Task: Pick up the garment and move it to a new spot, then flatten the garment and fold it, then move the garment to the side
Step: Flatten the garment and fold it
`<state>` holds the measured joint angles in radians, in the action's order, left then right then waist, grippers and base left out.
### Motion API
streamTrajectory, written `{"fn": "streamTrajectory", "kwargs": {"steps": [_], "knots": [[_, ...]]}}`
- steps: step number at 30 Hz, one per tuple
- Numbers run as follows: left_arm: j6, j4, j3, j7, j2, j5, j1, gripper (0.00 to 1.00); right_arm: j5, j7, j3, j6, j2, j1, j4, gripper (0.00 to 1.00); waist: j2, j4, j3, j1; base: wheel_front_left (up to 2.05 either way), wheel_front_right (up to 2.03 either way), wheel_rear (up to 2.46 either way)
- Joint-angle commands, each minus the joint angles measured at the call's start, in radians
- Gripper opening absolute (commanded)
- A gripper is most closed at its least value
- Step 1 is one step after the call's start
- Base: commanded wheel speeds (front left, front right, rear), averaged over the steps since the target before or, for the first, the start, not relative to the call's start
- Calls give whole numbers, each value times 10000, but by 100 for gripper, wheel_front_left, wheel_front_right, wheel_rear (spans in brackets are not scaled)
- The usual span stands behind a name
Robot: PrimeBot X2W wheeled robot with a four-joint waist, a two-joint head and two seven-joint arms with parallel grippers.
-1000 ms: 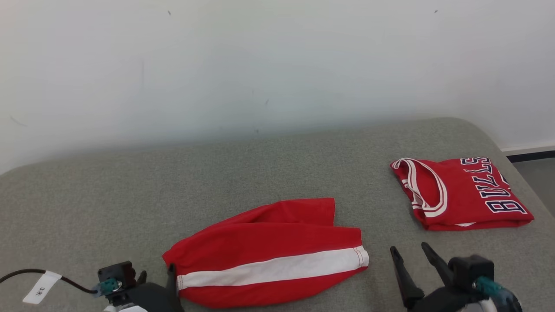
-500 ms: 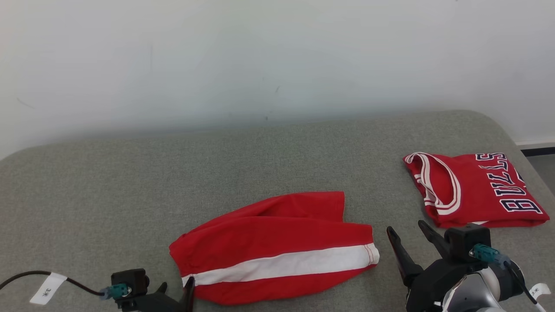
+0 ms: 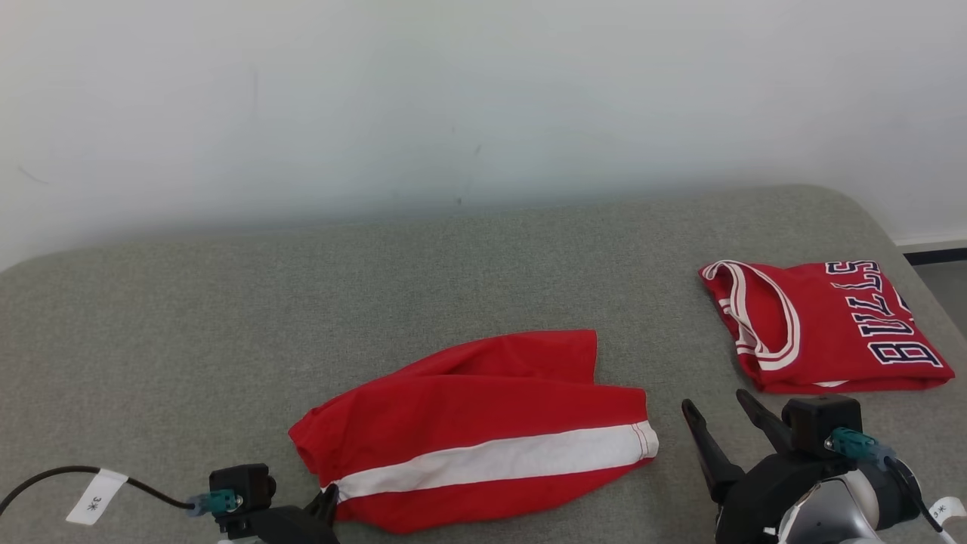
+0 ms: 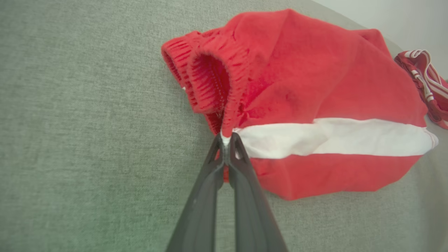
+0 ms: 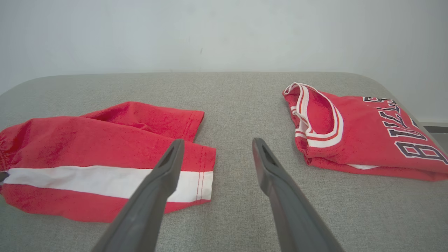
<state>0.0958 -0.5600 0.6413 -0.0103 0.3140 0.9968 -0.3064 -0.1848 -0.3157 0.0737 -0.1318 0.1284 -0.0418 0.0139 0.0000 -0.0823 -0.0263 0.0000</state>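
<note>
A pair of red shorts (image 3: pixel 483 423) with a white side stripe is lying crumpled near the front middle of a grey fabric surface (image 3: pixel 227 317). The left end effector (image 4: pixel 226 140) is pinching the waistband edge at the stripe, its fingers pressed together on the cloth. The right end effector (image 3: pixel 716 404) is hovering spread wide just beside the leg hem, between the shorts and a folded red jersey (image 3: pixel 823 332).

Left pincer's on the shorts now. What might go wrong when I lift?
The left pincer pinches only a thin bit of waistband edge on the red shorts; it may slip out on lifting.
The right pincer hangs open, off the hem, so a one-sided lift could bunch the shorts.
Dragging rightward may disturb the folded Bulls jersey.
</note>
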Motion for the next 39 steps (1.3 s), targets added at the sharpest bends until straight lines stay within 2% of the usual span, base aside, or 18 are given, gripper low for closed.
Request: {"fn": "streamTrajectory", "kwargs": {"steps": [1,5,11,20,27,28,29,30,31,34,35,36,38,39], "knots": [[51,-23,16,65,-6,-34,13,0,-8,-51,-90,21,42,63,67,100,0,14,2,0,0,0,0],[271,24,83,210,-44,-209,57,0,178,-399,-323,21,-38,-140,586,100,0,25,49,0,0,0,0],[344,135,244,269,-161,-360,79,0,519,-1102,-489,21,-137,-821,2177,100,0,213,190,0,0,0,0],[391,165,329,386,-275,-504,-260,0,643,-1054,48,21,-51,-1953,4102,100,0,563,428,0,0,0,0],[413,152,387,418,-348,-521,-260,0,420,-772,314,21,-186,-2410,4963,100,0,664,475,0,0,0,0],[408,152,388,413,-357,-499,-241,0,339,-765,388,21,-209,-2456,5097,91,0,668,473,0,0,0,0],[394,153,388,409,-358,-471,-214,0,278,-738,453,21,-225,-2495,5204,71,0,666,467,0,0,0,0],[391,155,393,409,-356,-455,-190,0,255,-703,510,21,-220,-2544,5316,64,0,663,462,0,0,0,0],[390,159,395,407,-349,-443,-167,0,217,-699,550,21,-210,-2592,5425,48,0,663,459,0,0,0,0],[390,185,394,401,-336,-400,-127,0,130,-602,629,21,-199,-2701,5668,40,0,663,461,0,0,0,0],[391,190,397,400,-331,-390,-117,0,105,-587,645,21,-192,-2717,5731,33,0,664,459,0,0,0,0],[397,194,394,400,-327,-377,-108,0,89,-539,660,21,-183,-2731,5791,19,0,662,455,0,0,0,0],[415,192,385,415,-318,-362,-90,0,31,-476,669,21,-172,-2780,5879,0,0,650,444,0,0,0,0],[429,191,377,433,-316,-354,-83,0,9,-430,685,21,-154,-2804,5916,0,0,642,435,0,0,0,0]]}}
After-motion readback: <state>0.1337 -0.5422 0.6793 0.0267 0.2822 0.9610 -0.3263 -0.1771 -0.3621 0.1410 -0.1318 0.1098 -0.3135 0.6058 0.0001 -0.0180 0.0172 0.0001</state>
